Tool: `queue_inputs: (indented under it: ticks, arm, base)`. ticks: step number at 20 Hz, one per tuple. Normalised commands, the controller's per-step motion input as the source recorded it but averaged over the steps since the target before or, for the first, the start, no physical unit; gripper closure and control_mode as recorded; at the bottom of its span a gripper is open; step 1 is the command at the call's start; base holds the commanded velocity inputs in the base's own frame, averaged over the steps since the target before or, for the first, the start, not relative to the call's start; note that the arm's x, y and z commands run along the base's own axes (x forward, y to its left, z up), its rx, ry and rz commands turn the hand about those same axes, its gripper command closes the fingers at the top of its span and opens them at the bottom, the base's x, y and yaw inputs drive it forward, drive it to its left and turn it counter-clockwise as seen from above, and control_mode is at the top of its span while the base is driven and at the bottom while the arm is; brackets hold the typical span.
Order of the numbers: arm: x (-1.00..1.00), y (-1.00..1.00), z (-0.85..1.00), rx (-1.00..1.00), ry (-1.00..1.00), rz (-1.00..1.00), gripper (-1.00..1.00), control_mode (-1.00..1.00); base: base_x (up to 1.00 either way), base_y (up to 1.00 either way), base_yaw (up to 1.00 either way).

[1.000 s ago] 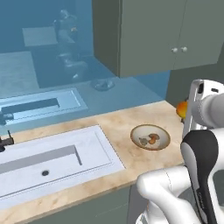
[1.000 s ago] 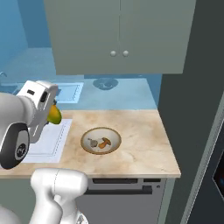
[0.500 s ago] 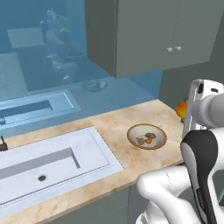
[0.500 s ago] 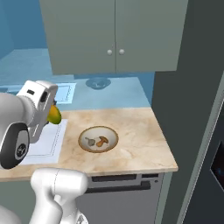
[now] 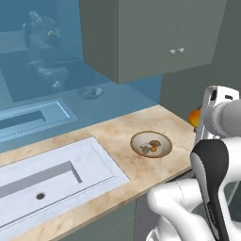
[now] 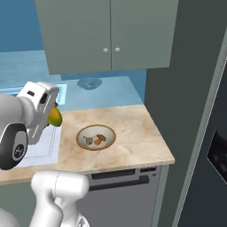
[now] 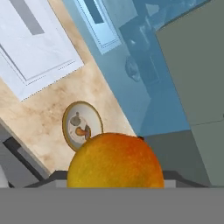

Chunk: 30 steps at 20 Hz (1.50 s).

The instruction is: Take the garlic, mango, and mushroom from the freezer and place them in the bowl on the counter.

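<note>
Closest to the hand camera, the gripper (image 7: 116,186) held the mango (image 7: 115,161), fingers clamped on it, above the counter (image 6: 133,133). Beyond, the bowl (image 6: 96,137) already contained the garlic (image 6: 88,140) and mushroom (image 6: 100,139). Judging by this, only dropping the mango in remained.

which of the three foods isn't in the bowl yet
The mango, orange-yellow, gripped in the end effector above the counter; the other two already lie in the bowl.
</note>
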Motion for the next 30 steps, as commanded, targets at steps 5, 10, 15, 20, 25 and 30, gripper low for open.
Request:
queue_inputs:
  ticks: [5, 10, 15, 20, 25, 30]
  arm:
    - [0.16, -0.19, -0.52, 0.15, 0.26, -0.01, 1.0, -1.0]
    - [0.23, -0.31, -0.7, 0.27, 0.36, 0.0, 1.0, -1.0]
    - [0.59, -0.11, -0.44, 0.19, 0.14, -0.03, 1.0, -1.0]
    - [0.54, 0.0, -0.3, 0.04, 0.08, -0.07, 1.0, -1.0]
    - [0.5, 0.02, -0.4, 0.0, 0.12, -0.07, 1.0, -1.0]
    - [0.44, 0.01, -0.39, 0.0, 0.05, -0.07, 1.0, -1.0]
  base:
    - [0.0, 0.0, 0.0]
    - [0.0, 0.0, 0.0]
    - [0.0, 0.0, 0.0]
    - [0.0, 0.0, 0.0]
    - [0.0, 0.0, 0.0]
    - [0.0, 0.0, 0.0]
